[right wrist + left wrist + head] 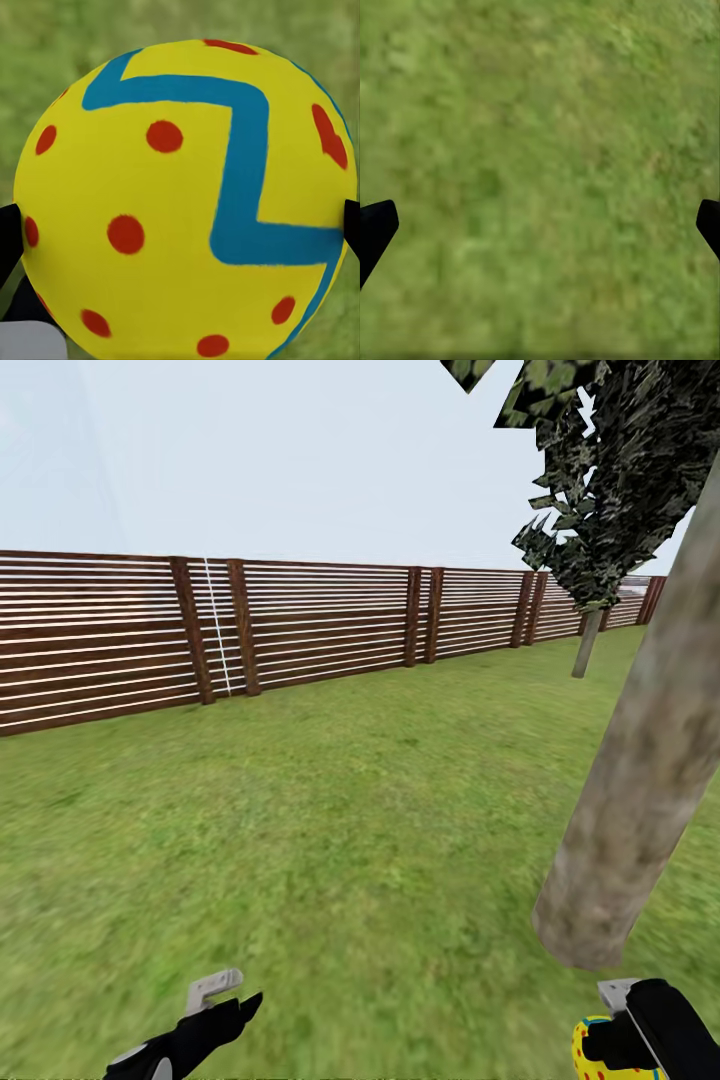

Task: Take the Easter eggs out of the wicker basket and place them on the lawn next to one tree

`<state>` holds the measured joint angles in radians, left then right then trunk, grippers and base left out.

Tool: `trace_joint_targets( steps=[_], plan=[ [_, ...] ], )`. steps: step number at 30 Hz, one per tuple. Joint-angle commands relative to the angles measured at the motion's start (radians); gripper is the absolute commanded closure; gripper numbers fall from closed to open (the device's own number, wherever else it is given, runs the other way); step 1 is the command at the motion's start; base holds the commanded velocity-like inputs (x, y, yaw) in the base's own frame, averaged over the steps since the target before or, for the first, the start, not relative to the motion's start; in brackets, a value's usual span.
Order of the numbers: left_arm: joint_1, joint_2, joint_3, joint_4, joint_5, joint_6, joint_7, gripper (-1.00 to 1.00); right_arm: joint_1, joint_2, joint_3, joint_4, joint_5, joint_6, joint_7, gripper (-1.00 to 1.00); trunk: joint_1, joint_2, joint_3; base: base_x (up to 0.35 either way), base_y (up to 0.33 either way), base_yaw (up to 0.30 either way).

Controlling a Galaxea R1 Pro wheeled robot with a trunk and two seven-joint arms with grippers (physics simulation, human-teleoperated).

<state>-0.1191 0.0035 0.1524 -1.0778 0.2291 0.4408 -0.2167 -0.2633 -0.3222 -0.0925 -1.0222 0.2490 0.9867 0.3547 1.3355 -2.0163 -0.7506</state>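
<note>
One Easter egg (pixel 180 202), yellow with a blue zigzag and red dots, sits between the fingers of my right gripper (pixel 180 232), which is shut on it. In the head view that egg (pixel 590 1057) and right gripper (pixel 625 1040) are at the bottom right, just in front of the foot of a thick grey-brown tree (pixel 640 760). My left gripper (pixel 235 1002) hangs low at the bottom left over the lawn (pixel 330 810). In the left wrist view its fingertips (pixel 375 229) stand wide apart, open, with only grass between them. The wicker basket is out of view.
A brown slatted fence (pixel 300 625) closes the garden across the back. A second, thinner tree trunk (pixel 586 645) stands far right near the fence. Leafy canopy (pixel 610 470) hangs overhead at the upper right. Open grass stretches ahead and to the left.
</note>
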Motion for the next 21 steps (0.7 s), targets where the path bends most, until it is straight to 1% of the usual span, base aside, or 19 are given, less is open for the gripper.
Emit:
trace_joint_targets(
  steps=[1, 3, 5, 7, 21],
  plan=[
    [-0.001, 0.000, 0.001, 0.000, 0.006, 0.008, -0.003, -1.00, -0.001, 0.000, -0.002, -0.001, 0.010, 0.003, 0.010, 1.00, 0.004, -0.008, -0.004, 0.000, 0.000, 0.000],
    [-0.001, -0.003, 0.001, 0.012, 0.007, 0.007, -0.003, -1.00, -0.001, 0.000, -0.002, -0.001, 0.010, 0.003, 0.010, 1.00, 0.011, -0.022, -0.011, 0.000, 0.000, 0.000],
    [-0.001, -0.018, 0.002, 0.017, 0.004, 0.007, -0.003, -1.00, -0.001, 0.000, -0.003, -0.001, 0.010, 0.003, 0.010, 1.00, 0.019, -0.036, -0.017, 0.000, 0.000, 0.000],
    [-0.001, -0.025, 0.003, 0.018, 0.001, 0.007, -0.003, -1.00, -0.001, 0.000, -0.002, -0.001, 0.010, 0.003, 0.010, 1.00, 0.027, -0.050, -0.023, 0.000, 0.000, 0.000],
    [-0.001, -0.027, 0.004, 0.018, -0.002, 0.007, -0.003, -1.00, -0.001, 0.000, -0.001, -0.001, 0.010, 0.004, 0.010, 1.00, 0.080, -0.148, -0.067, 0.000, 0.000, 0.000]
  ],
)
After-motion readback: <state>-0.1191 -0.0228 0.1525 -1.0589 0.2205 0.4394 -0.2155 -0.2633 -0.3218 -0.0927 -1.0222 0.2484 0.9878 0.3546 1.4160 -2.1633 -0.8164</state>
